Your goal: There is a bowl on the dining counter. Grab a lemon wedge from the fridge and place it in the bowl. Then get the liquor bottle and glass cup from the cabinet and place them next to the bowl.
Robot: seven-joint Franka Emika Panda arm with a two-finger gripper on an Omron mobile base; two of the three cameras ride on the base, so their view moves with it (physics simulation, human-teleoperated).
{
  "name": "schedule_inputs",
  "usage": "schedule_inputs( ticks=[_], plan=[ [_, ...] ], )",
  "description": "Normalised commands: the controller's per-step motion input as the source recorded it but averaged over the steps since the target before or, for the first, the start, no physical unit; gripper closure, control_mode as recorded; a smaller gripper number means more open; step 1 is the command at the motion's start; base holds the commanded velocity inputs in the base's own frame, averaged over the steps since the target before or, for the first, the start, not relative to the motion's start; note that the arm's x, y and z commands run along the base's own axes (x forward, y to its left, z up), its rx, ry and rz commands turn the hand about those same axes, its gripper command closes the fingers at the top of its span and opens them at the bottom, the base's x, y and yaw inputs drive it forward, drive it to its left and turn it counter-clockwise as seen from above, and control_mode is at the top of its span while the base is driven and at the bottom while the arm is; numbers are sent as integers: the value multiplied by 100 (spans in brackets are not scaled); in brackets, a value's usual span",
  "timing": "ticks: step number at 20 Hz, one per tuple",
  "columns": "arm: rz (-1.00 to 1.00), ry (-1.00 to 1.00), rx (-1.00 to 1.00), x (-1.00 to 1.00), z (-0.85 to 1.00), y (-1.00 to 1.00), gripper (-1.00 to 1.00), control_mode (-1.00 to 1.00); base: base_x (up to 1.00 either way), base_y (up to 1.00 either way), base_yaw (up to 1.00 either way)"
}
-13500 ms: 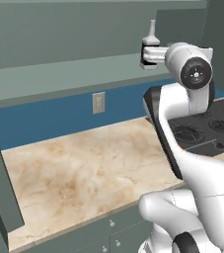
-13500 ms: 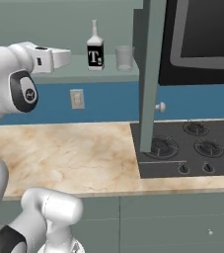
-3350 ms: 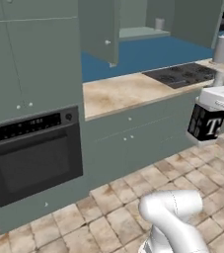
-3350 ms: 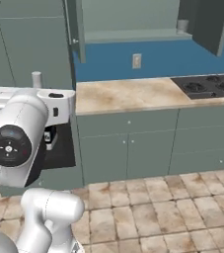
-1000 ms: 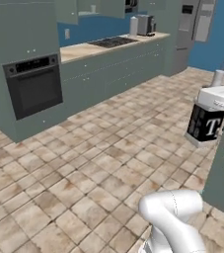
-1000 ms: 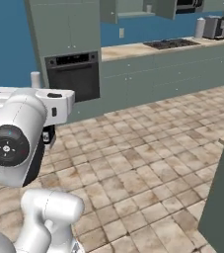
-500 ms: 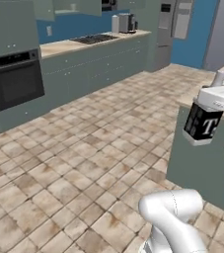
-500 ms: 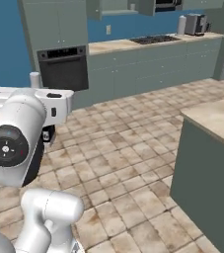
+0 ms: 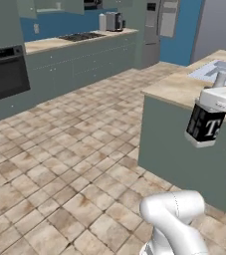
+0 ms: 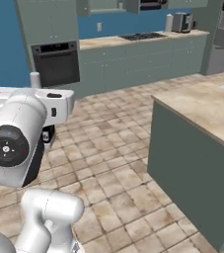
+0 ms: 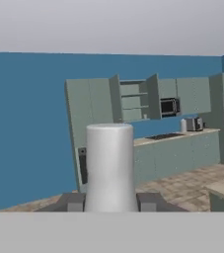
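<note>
Hand view: the tool (image 11: pixel 110 201) pinches the liquor bottle (image 11: pixel 109 165) by its pale neck, upright between its fingertips.

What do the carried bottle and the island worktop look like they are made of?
The liquor bottle, clamped in the gripper: probably pale glass or plastic, given its whitish body and black label with white lettering; its pale neck is matte. The dining counter: likely polished stone or laminate, given the beige marbled veining.

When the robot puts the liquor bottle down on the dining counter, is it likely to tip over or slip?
The liquor bottle looks rigid, so it should hold its shape. It hangs slightly tilted in the left base view, so it may wobble if released that way. The fingers hold its slim smooth neck, so it might slip or swing a little. The dining counter looks flat.
</note>
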Motion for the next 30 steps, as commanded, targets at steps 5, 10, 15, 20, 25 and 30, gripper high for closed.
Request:
schedule_inputs(
  ticks=[5,10,15,20,25,30],
  plan=[
    [0,0,0,0,0,0,100,100,-69,-100,0],
    [0,0,0,0,0,0,100,100,-26,-100,2],
    [0,0,0,0,0,0,100,100,1,-100,7],
    [0,0,0,0,0,0,100,100,13,-100,12],
    [0,0,0,0,0,0,100,100,17,-100,13],
    [0,0,0,0,0,0,100,100,19,-100,14]
  ],
)
